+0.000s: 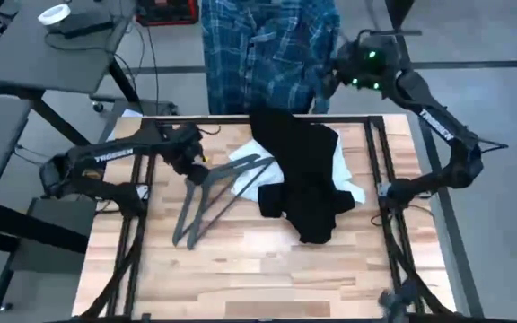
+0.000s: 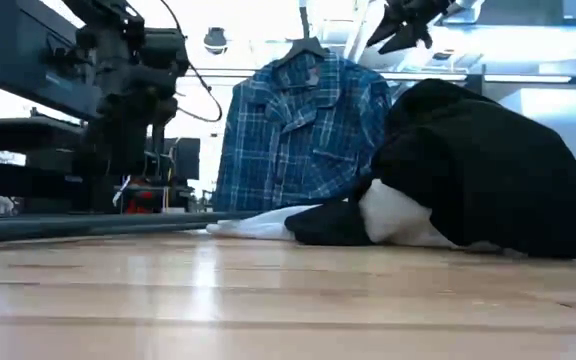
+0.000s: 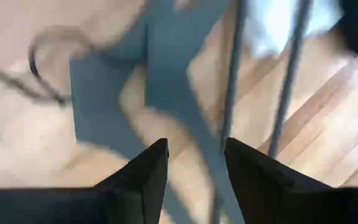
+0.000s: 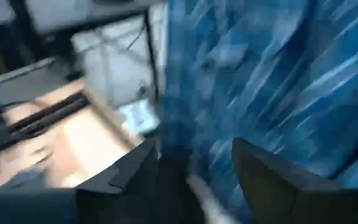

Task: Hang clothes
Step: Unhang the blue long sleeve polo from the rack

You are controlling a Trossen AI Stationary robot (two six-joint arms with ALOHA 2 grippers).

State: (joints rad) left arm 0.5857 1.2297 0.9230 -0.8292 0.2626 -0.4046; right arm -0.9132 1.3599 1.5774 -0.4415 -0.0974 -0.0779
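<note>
With plaid shirt [image 1: 263, 54] already hung at 12 o'clock, beside right gripper [image 1: 335, 76], spread and empty, left gripper [image 1: 197, 160], spread, hovers over hangers [image 1: 218, 193]; next: pinch one for black top [image 1: 308, 175], table centre.

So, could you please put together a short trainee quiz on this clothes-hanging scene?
1. True or false: the plaid shirt already hangs on a hanger.
2. Which garment lies on top of the white top? A) black top B) a towel
3. Fill in: the left gripper is over the loose ___ on the table.

Key: 1 true; 2 A; 3 hangers. The right gripper is raised beside the shirt.
</note>
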